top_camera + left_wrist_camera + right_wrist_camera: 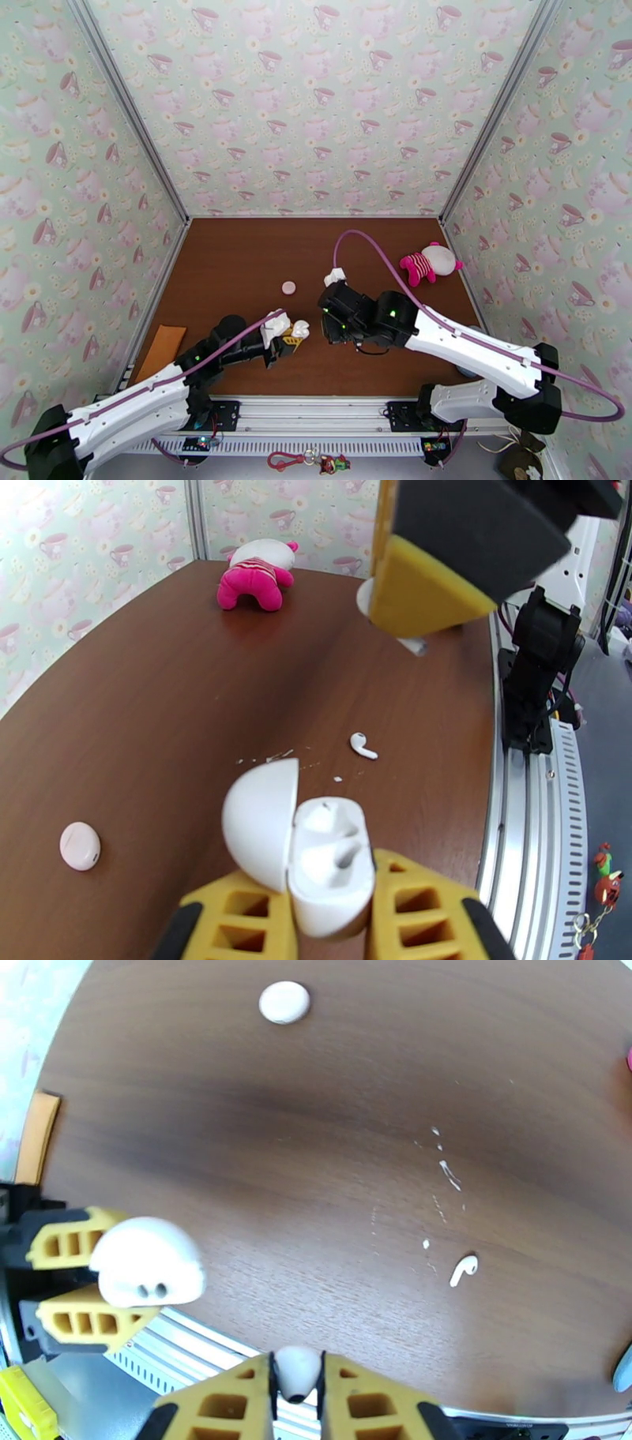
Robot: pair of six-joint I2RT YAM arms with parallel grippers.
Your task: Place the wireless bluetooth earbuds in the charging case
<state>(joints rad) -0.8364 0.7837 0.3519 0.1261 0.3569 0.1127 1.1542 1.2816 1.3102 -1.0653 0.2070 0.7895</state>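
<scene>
The left fingers (383, 886) are clamping tight on the lower body of a glossy white plastic charging case (328, 867). It is standing upright with its rounded lid hanging open to one side (whether anything is sitting in its sockets is hard to tell). The right fingers (340, 1394) are pinching shut on a tiny white plastic earbud with a short stem (298, 1370), holding it in the air to the right of the case and apart from it. A second white earbud (363, 746) is lying on the brown wooden worktop (158, 717), also right of the case, among a few white specks. A small round pale disc (289, 287) is resting just beyond the case. A pink and white plush toy (428, 263) is lying well apart, far to the case's right and back. A flat orange piece (162, 351) is lying to the case's left.
</scene>
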